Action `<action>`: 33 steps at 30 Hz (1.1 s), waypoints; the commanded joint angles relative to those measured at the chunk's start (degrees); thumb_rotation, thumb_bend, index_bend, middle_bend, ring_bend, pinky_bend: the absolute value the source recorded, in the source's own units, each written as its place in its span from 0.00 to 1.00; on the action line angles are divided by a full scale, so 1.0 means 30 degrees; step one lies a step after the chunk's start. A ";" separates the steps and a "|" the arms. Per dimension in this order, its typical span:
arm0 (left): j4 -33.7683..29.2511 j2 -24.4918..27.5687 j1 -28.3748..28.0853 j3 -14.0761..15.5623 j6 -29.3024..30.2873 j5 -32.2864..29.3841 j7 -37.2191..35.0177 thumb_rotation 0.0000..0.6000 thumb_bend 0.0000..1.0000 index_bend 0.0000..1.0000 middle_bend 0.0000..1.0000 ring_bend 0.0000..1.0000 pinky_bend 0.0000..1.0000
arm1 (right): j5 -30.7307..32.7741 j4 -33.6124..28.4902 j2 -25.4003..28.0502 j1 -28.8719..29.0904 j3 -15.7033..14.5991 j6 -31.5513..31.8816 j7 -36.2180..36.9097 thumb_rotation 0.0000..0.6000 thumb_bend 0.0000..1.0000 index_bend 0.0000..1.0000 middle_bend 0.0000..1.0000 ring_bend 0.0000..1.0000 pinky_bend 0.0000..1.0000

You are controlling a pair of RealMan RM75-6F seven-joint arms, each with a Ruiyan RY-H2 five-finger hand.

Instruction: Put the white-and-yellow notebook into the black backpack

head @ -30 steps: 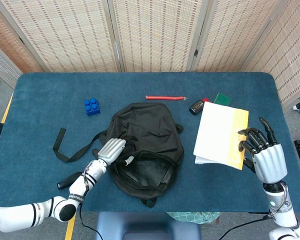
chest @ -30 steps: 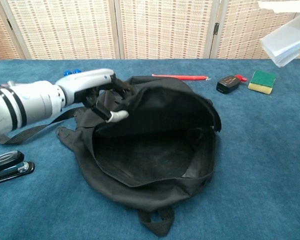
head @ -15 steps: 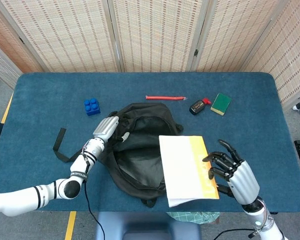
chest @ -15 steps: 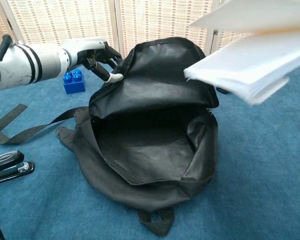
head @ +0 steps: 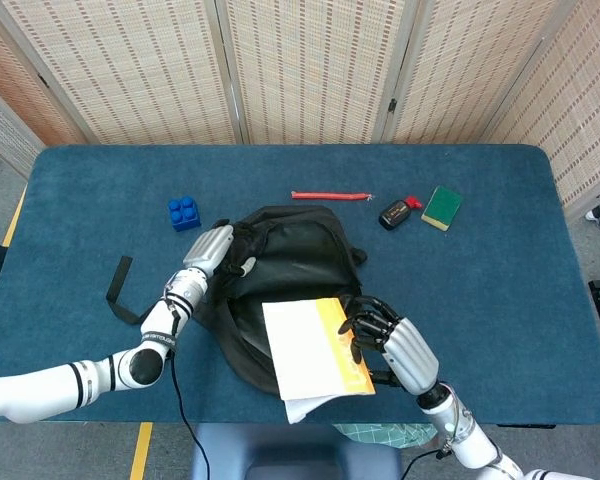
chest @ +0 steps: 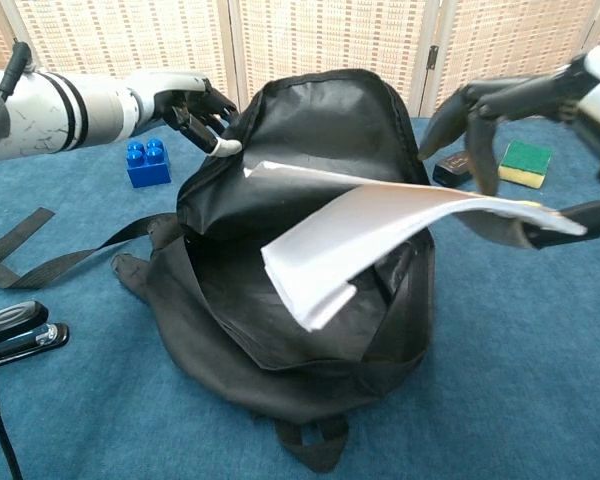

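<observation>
The black backpack [head: 290,265] [chest: 310,230] lies mid-table with its mouth open toward the front. My left hand [head: 210,250] [chest: 185,105] grips the upper flap edge and holds it raised. My right hand [head: 390,340] [chest: 525,125] holds the white-and-yellow notebook [head: 310,350] [chest: 370,230] by its yellow edge. The notebook hovers tilted over the open mouth, white end drooping toward the inside.
A blue brick [head: 184,213] [chest: 146,163] sits behind the left hand. A red pen [head: 330,195], a small black-and-red item [head: 395,212] and a green sponge [head: 442,207] [chest: 524,162] lie at the back right. A loose strap [head: 120,290] and a black stapler [chest: 15,335] are at the left.
My right hand has carried the notebook further left and down, from beside the bag to over its open mouth. The left hand keeps the flap lifted.
</observation>
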 commanded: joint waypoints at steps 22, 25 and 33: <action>-0.1298 0.0908 -0.0182 0.0515 0.0389 -0.0221 -0.0359 1.00 0.54 0.58 0.27 0.20 0.00 | 0.2178 0.8523 -0.5258 0.3227 0.0827 -0.4596 -0.1235 1.00 0.47 0.72 0.45 0.36 0.19; -0.1452 0.1039 -0.0177 0.0529 0.0361 -0.0219 -0.0487 1.00 0.54 0.58 0.26 0.20 0.00 | 0.2154 0.9398 -0.5710 0.3628 0.0923 -0.4813 -0.2206 1.00 0.47 0.72 0.45 0.36 0.19; -0.1796 0.1365 -0.0154 0.0548 0.0249 -0.0196 -0.0882 1.00 0.54 0.57 0.26 0.20 0.00 | 0.1900 1.0514 -0.6441 0.4695 0.0656 -0.5780 -0.4436 1.00 0.47 0.72 0.45 0.36 0.19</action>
